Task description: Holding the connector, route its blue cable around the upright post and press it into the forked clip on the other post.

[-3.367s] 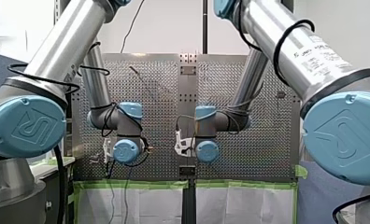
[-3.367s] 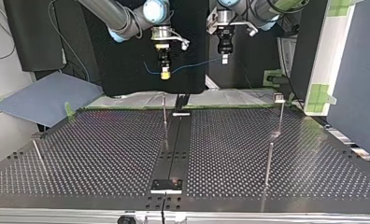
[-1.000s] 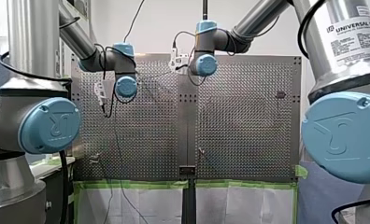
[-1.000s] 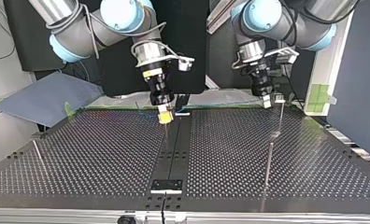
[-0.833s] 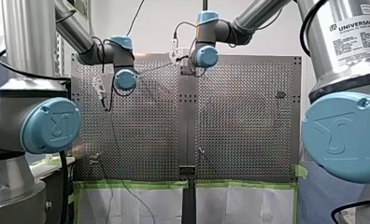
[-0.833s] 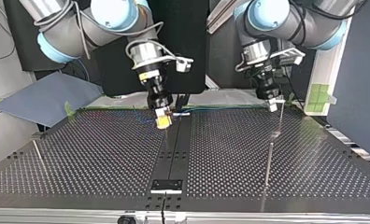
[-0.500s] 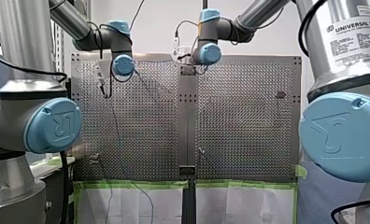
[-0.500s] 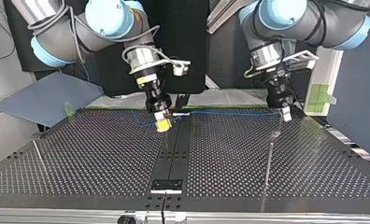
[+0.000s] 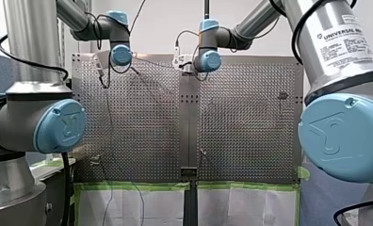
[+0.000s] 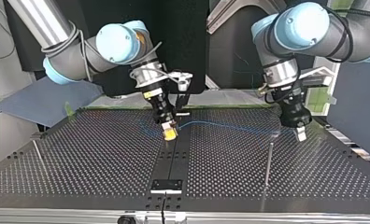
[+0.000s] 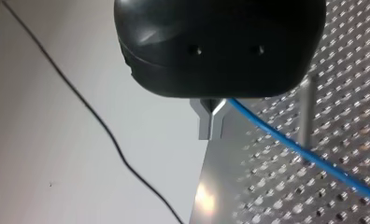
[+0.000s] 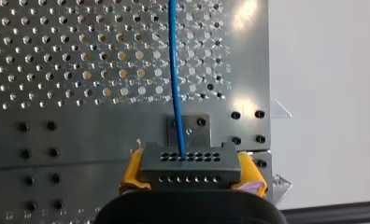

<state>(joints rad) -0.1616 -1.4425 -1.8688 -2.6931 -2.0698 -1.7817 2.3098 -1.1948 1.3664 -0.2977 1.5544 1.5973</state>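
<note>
In the right wrist view a grey connector (image 12: 188, 169) sits between yellow pads, with my right gripper (image 12: 190, 161) shut on it. The blue cable (image 12: 174, 70) leaves it over the perforated board. In the top view my right gripper (image 10: 170, 134) hangs low over the black centre strip. From there the cable (image 10: 225, 125) stretches across to my left gripper (image 10: 301, 134). My left gripper (image 11: 210, 126) has its metal fingers shut on the cable (image 11: 290, 142), beside a thin upright post (image 11: 305, 112). Another upright post (image 10: 267, 163) stands nearer the camera. I cannot make out the forked clip.
A thin post (image 10: 37, 154) leans at the top view's left. The black centre strip (image 10: 174, 156) ends in a small plate (image 10: 166, 185) near the front rail. A black wire (image 11: 103, 130) crosses the pale wall beyond the board's edge in the left wrist view.
In the top view both grippers have come lower and nearer. My left gripper has swung to the view's right, past the far post, drawing the blue cable across the board.
</note>
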